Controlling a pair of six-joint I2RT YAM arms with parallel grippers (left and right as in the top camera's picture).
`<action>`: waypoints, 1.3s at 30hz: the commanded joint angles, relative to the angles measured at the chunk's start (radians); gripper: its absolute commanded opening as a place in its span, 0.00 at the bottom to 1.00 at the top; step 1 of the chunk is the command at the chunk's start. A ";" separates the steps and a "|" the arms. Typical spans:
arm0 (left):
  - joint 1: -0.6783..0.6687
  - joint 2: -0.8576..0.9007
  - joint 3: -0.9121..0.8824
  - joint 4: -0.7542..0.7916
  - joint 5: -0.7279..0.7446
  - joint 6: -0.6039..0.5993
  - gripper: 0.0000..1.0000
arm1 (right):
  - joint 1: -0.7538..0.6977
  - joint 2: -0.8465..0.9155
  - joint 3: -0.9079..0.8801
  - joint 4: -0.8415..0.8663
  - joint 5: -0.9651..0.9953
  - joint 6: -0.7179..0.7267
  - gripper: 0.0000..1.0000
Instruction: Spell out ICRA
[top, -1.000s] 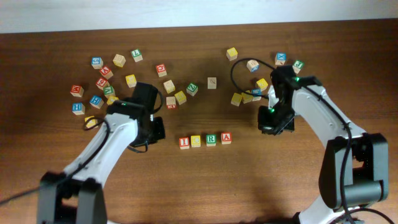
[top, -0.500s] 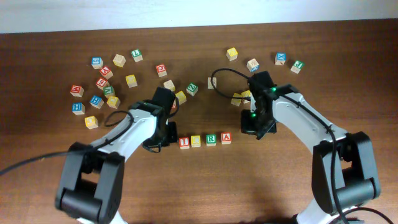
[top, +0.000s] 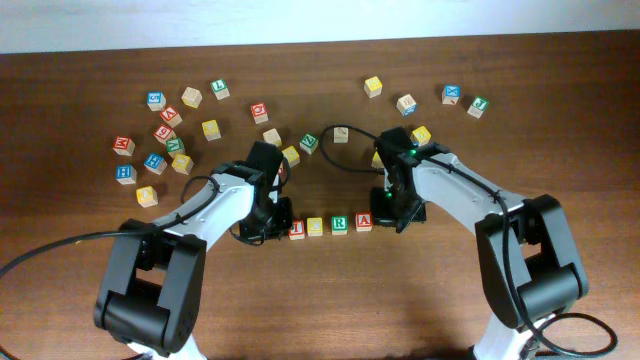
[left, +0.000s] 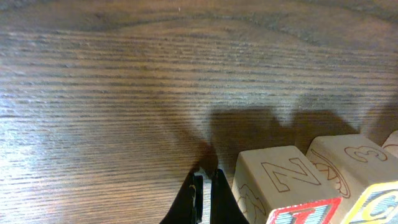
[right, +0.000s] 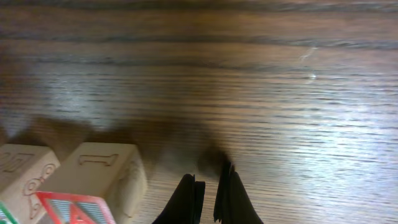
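Wooden ICRA cubes (top: 339, 224), red, yellow, green, red, sit between left gripper (left: 205, 178) and right gripper (right: 210, 178), both clenched.

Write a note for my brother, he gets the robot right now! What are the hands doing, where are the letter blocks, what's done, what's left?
Left hand: shut, empty, down low at the row's left end, beside the I block.
Right hand: shut, empty, down low at the right end, beside the A block.
Blocks: I, C block, R block and A lie in one row, in order, between the two hands.
Done: the row reads ICRA.
Left: probably just nudging the row tighter and straighter, then backing both hands away.
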 joint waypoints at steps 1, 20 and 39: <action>-0.002 0.028 -0.009 -0.014 0.017 -0.008 0.00 | 0.020 0.009 -0.005 0.006 -0.015 0.048 0.04; -0.028 0.028 -0.009 0.031 0.035 -0.008 0.00 | 0.066 0.009 -0.005 0.072 -0.065 0.063 0.04; -0.058 0.028 -0.009 0.063 0.071 -0.009 0.00 | 0.066 0.009 -0.005 0.095 -0.139 0.078 0.04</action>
